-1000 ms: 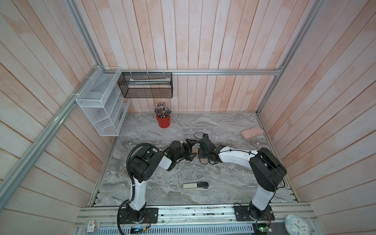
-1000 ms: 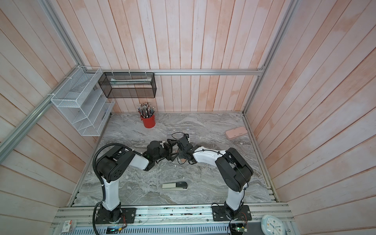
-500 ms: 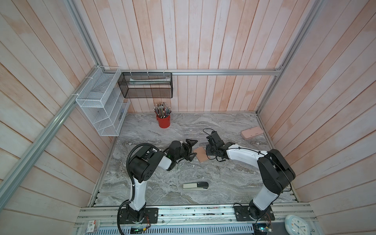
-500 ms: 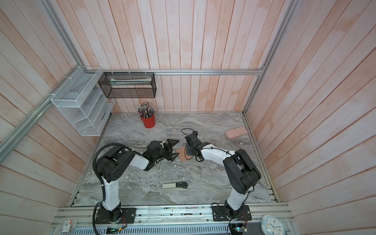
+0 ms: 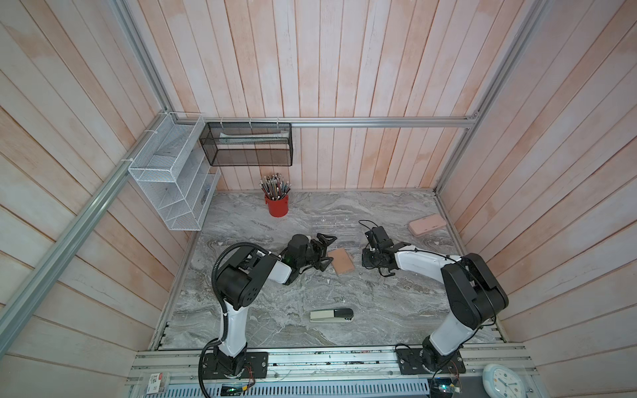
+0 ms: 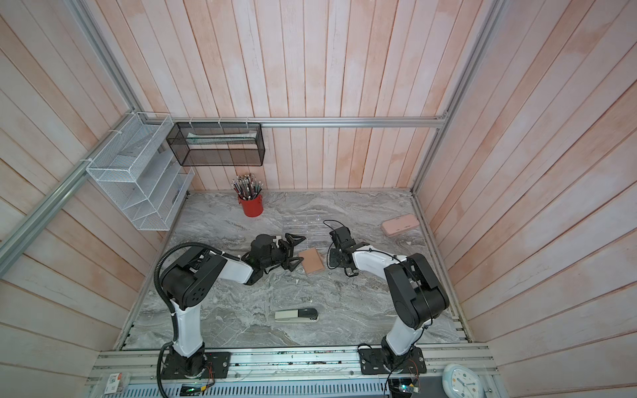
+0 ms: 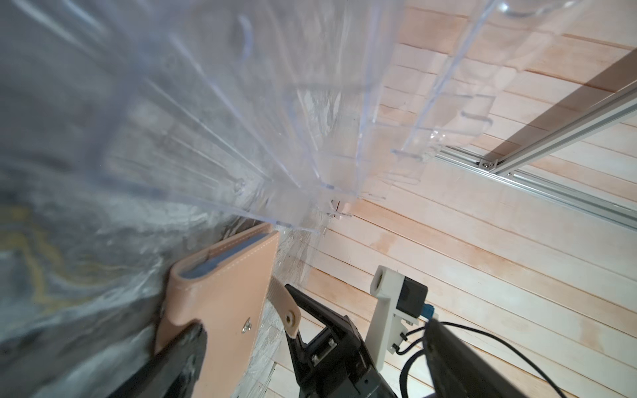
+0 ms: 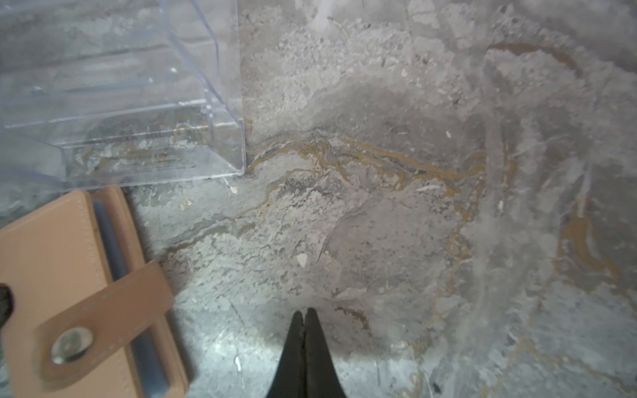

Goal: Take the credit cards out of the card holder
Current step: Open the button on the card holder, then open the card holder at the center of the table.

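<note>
Both top views put the card holder [image 5: 341,261] flat at the middle of the table [image 5: 275,310], long axis running far edge to near edge (snap tab [image 8: 113,303] loose, pointing toward the right arm). Left gripper [image 5: 326,252] gapes wide just beside it, empty; right gripper [image 8: 304,315] is pinched closed on nothing.

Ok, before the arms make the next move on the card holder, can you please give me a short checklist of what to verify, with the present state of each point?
1. Card holder lies flat on the table, between both arms: ok.
2. Snap tab unfastened, stud bare: ok.
3. Card holder opened: not ok. The cover is folded shut and only the blue sleeve edges show.
4. Cards reachable: cannot tell, none is visible.
5. Left end effector open, beside the card holder: ok.
6. Right end effector shut, empty, apart from the card holder: ok.
</note>
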